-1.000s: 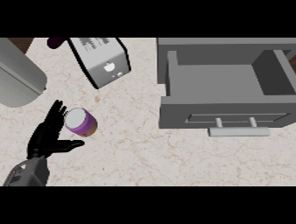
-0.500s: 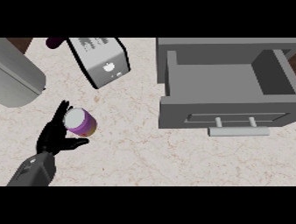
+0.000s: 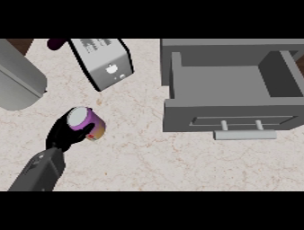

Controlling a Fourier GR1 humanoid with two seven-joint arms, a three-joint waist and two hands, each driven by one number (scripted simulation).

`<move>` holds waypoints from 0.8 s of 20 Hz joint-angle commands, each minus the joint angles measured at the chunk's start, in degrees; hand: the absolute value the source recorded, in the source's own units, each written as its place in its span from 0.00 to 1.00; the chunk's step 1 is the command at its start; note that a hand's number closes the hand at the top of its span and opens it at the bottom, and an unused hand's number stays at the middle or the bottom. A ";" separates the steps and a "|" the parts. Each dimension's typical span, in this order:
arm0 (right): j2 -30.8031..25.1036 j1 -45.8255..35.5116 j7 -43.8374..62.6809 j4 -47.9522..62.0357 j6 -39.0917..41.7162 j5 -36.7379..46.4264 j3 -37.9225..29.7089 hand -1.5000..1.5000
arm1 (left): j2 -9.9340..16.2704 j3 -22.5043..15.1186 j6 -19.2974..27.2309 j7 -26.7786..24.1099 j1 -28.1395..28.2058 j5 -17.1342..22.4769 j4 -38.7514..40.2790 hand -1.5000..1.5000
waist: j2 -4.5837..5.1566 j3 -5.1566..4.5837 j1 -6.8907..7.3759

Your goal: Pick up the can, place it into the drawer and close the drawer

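Can (image 3: 86, 123) sits on tabletop (image 3: 135, 157) w/ our left hand (image 3: 65, 137); fingers curl round it, prob. ready to lift toward the open drawer (image 3: 229, 117), well apart at right.

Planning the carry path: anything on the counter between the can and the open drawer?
Head view: nothing. Between the can, held in the left hand, and the open drawer lies only bare marble counter. The toaster sits farther back, off that line.

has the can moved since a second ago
Yes. The can now sits a little nearer the open drawer and tilts, with the left hand curled round it.
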 commanded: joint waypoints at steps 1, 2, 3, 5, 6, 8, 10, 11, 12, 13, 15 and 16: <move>1.37 1.31 -0.35 -1.61 -0.24 1.74 1.84 0.00 | -0.20 -0.73 -4.04 0.49 -0.54 0.86 -1.82 1.00 | -0.12 0.04 0.30; 1.38 -0.38 0.32 -1.47 -2.07 2.73 2.92 0.00 | -1.79 -1.72 -3.19 -1.77 1.15 0.09 -2.63 1.00 | -0.11 0.04 0.45; 1.39 2.40 -0.12 -2.35 -1.38 0.26 1.44 0.00 | -1.20 -1.84 -4.14 -0.76 1.36 0.67 -5.02 1.00 | -0.23 0.06 0.45; 1.41 1.01 1.86 -2.73 -1.02 -2.18 0.45 0.00 | -1.43 -1.82 -4.36 -0.31 -1.94 0.74 -4.09 1.00 | -0.14 0.03 0.22; -0.84 1.29 2.75 -2.22 -0.75 -3.54 -1.54 0.00 | -1.22 -1.79 -5.82 0.44 -0.69 1.62 -5.73 1.00 | -0.20 0.05 0.40; 1.32 -0.79 1.22 -0.62 -0.95 0.41 -0.25 0.00 | -4.79 -1.88 -0.15 3.99 2.44 3.64 -12.69 1.00 | -0.42 0.12 1.18; 0.87 1.78 1.67 -1.20 0.01 -1.36 -1.53 0.00 | -6.91 -0.96 5.90 1.59 1.15 3.61 -13.05 1.00 | -0.39 0.10 0.79; 1.41 4.45 -0.28 -3.75 -3.12 -0.45 2.80 0.00 | -9.32 -1.84 8.80 -1.34 4.81 2.34 -14.01 1.00 | -0.49 0.12 0.81; 1.42 5.81 -2.12 -5.01 -4.22 0.49 4.26 0.00 | -9.96 -1.00 10.20 -2.15 5.05 3.28 -16.01 1.00 | -0.59 0.15 0.85; 1.42 1.18 -1.44 -1.56 -4.43 4.10 4.84 0.00 | -10.40 -1.72 10.91 1.42 5.35 4.04 -20.69 1.00 | -0.56 0.17 1.74; 0.38 0.74 1.00 -2.74 -2.83 -0.05 1.57 0.00 | -9.52 -2.08 10.32 4.30 5.69 5.48 -24.57 1.00 | -0.33 0.08 0.98; 0.45 1.37 -1.46 0.18 -1.07 1.30 0.57 0.00 | -11.17 -4.95 12.96 7.48 8.02 5.93 -31.28 1.00 | -0.61 0.15 1.52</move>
